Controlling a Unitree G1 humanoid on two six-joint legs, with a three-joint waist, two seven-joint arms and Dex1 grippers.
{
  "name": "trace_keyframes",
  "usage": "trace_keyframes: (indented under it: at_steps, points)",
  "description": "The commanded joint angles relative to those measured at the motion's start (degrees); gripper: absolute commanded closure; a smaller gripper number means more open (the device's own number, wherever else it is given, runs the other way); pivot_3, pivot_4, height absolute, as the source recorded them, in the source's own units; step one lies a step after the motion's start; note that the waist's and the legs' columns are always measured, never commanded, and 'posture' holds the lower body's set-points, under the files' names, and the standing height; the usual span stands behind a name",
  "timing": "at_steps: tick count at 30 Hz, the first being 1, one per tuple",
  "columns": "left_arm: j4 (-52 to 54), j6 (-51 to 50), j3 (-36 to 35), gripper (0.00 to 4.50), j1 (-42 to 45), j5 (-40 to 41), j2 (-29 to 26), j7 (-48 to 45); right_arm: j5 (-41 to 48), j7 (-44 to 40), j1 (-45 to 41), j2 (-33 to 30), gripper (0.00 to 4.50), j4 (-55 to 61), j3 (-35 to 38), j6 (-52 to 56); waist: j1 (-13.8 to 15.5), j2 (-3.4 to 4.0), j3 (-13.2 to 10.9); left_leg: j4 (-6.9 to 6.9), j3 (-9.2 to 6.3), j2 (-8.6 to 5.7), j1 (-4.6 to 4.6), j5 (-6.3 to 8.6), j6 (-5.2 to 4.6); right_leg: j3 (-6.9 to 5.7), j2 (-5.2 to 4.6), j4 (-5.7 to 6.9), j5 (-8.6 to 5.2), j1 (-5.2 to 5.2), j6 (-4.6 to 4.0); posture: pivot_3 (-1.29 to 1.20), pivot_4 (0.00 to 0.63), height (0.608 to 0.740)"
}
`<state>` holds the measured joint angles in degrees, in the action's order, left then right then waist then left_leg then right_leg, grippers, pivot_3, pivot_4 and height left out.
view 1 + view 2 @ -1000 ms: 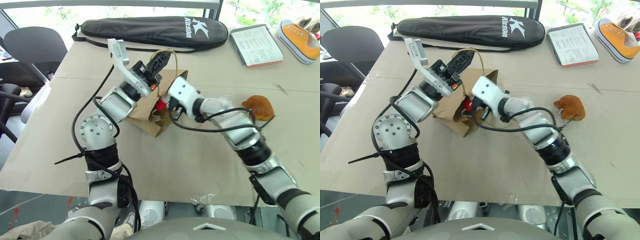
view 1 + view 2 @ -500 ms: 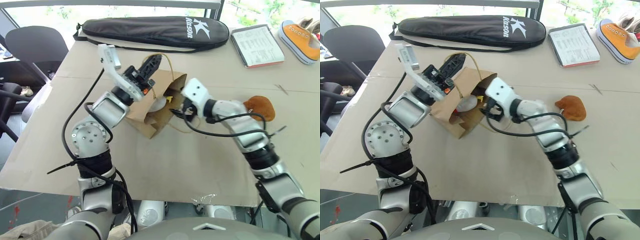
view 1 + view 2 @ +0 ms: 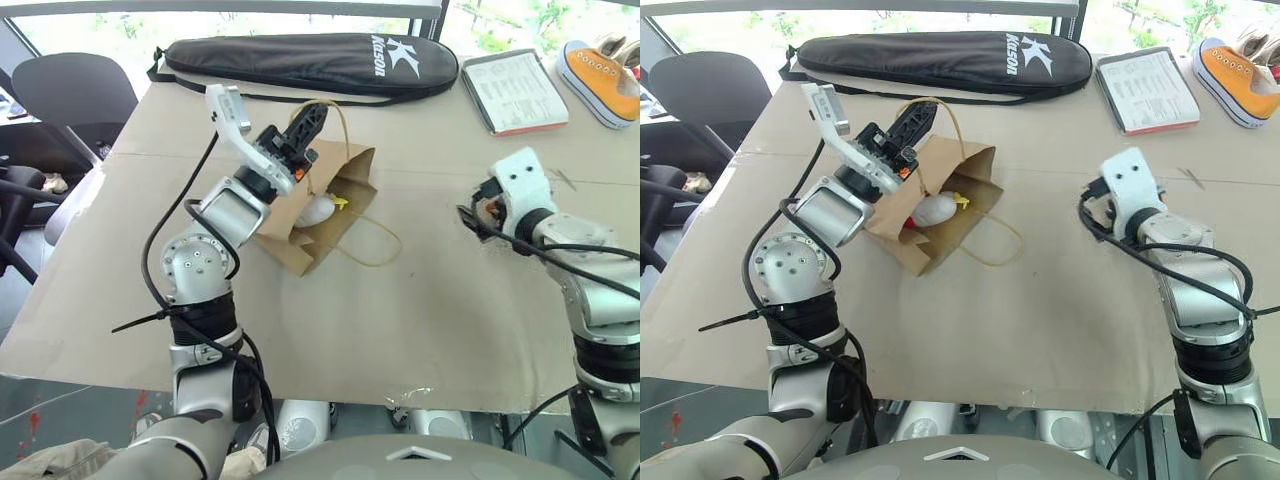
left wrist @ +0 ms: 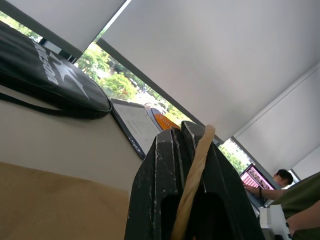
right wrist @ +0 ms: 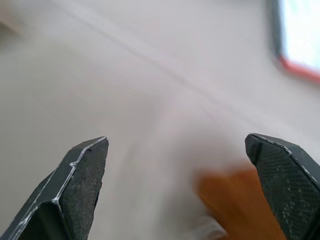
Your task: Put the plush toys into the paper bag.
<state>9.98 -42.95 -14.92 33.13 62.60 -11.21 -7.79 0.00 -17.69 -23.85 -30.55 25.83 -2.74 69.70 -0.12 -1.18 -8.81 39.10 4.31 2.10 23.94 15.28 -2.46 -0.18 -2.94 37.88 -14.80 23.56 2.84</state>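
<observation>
The brown paper bag (image 3: 290, 240) lies tilted on the table with its mouth towards the right. My left gripper (image 3: 305, 125) is shut on one twine handle (image 4: 196, 167) and holds that side of the bag up. A white plush toy (image 3: 318, 211) with a yellow tip rests inside the mouth. The other handle loop (image 3: 378, 245) trails on the table. Off to the right, my right gripper (image 5: 177, 142) stands open just above the orange-brown plush toy (image 5: 237, 200), which is mostly hidden under that hand in the eye views.
A long black zippered case (image 3: 310, 60) lies along the far edge. A booklet (image 3: 515, 90) and an orange sneaker (image 3: 605, 75) sit at the far right. A dark chair (image 3: 70, 95) stands beyond the left corner. A person (image 4: 285, 177) sits in the distance.
My right gripper let go of the white toy in the bag, opened, and swung right to the orange-brown toy. The left gripper kept hold of the handle.
</observation>
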Motion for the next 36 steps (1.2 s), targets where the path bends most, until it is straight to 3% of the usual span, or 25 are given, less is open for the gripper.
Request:
trace_keyframes:
  at_steps: [1,4,12,15,19,25,28,36]
  points:
    - [0.9,1.6,0.6,4.50,1.5,-0.7,0.6,-1.1,-5.3,3.0,-0.7,-5.6,0.16,-4.0,-4.9,1.0,0.0,0.00,0.0,0.00,-0.01,0.00,0.00,0.00,0.00,0.00,0.01,0.00,0.00,0.00,0.00,0.00,0.150,0.740]
    - [1.3,2.0,0.4,4.50,0.6,-1.5,0.5,-1.4,-5.5,2.5,-0.2,-8.1,0.85,-5.6,-6.1,1.8,-0.1,0.00,0.0,0.00,0.00,0.00,0.01,0.00,0.00,0.02,0.01,-0.03,0.00,0.00,0.00,0.00,0.150,0.740]
    - [2.3,1.9,0.5,4.50,-0.2,-1.6,0.2,-2.3,-1.8,-0.6,1.6,-6.9,4.45,-2.9,-1.1,-3.5,0.0,-0.01,0.0,0.00,-0.02,0.03,0.01,0.00,0.00,0.04,0.08,-0.04,0.00,0.00,0.01,0.00,0.150,0.740]
    - [1.5,1.6,-0.9,4.50,0.7,0.6,0.6,-1.9,9.2,-7.2,1.2,0.6,4.45,6.0,8.0,-2.2,-0.2,-0.02,0.0,0.00,-0.04,0.03,0.02,0.00,0.00,0.04,0.10,-0.05,0.00,-0.01,0.02,0.00,0.150,0.740]
    - [0.3,0.0,-2.5,4.50,2.0,5.0,0.9,-1.6,19.8,-11.1,-3.2,9.8,4.45,11.2,10.7,3.7,-0.6,-0.02,0.0,0.00,-0.11,0.13,0.01,0.00,0.00,0.02,0.17,0.00,0.00,-0.01,0.01,0.00,0.150,0.740]
    - [0.1,-2.9,-3.5,4.50,4.0,11.7,0.9,0.3,22.8,-7.0,-10.6,25.6,4.45,-0.5,3.9,0.0,-0.4,-0.02,0.0,0.01,-0.12,0.08,0.00,0.00,0.00,0.01,0.14,0.02,0.00,-0.01,0.01,0.00,0.150,0.740]
    - [-0.2,-3.6,-4.1,4.50,5.4,14.3,0.3,2.1,23.9,-5.3,-12.7,32.2,4.45,-6.8,4.1,-2.8,-0.4,-0.02,0.0,0.01,-0.12,0.05,0.03,0.00,0.00,0.00,0.12,0.00,0.00,0.00,0.01,0.00,0.150,0.740]
    - [0.0,-3.8,-3.6,4.50,5.5,16.8,-0.3,3.8,27.8,-1.0,-20.1,39.8,4.45,-19.6,10.1,-5.1,-0.5,-0.01,0.0,0.00,-0.13,0.05,0.04,-0.01,0.01,-0.04,0.10,0.02,0.00,0.00,0.01,0.00,0.150,0.740]
